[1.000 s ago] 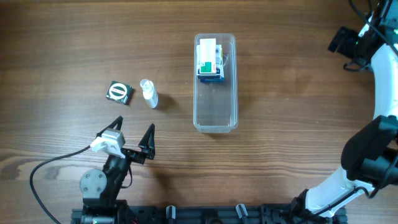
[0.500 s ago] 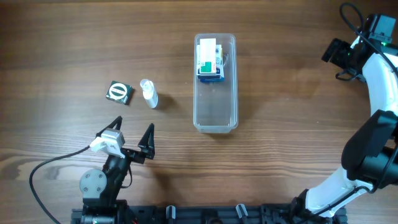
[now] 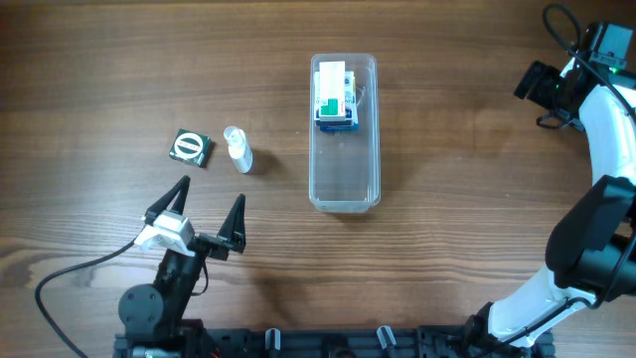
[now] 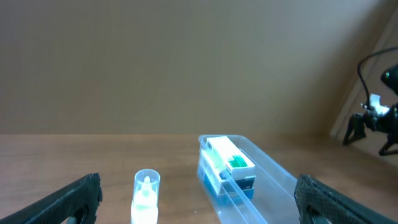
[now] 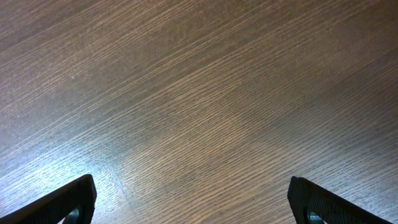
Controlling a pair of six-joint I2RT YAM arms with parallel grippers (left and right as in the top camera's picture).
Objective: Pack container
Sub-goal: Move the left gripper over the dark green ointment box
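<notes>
The clear plastic container (image 3: 345, 169) lies lengthwise at the table's middle, with a white, green and blue box (image 3: 335, 97) in its far end; both show in the left wrist view, container (image 4: 264, 177) and box (image 4: 227, 168). A small clear bottle (image 3: 238, 149) lies left of it and shows in the left wrist view (image 4: 146, 193). A dark square box with a white ring (image 3: 191, 148) sits further left. My left gripper (image 3: 208, 211) is open and empty, near the front edge, short of the bottle. My right gripper (image 3: 542, 89) is open over bare wood (image 5: 199, 124) at the far right.
A black cable (image 3: 70, 273) runs from the left arm's base along the front left. The right arm (image 3: 606, 199) curves down the right edge of the table.
My left gripper has risen slightly. My right arm swung a little at the far right a second ago and has held still since. The objects have not moved.
</notes>
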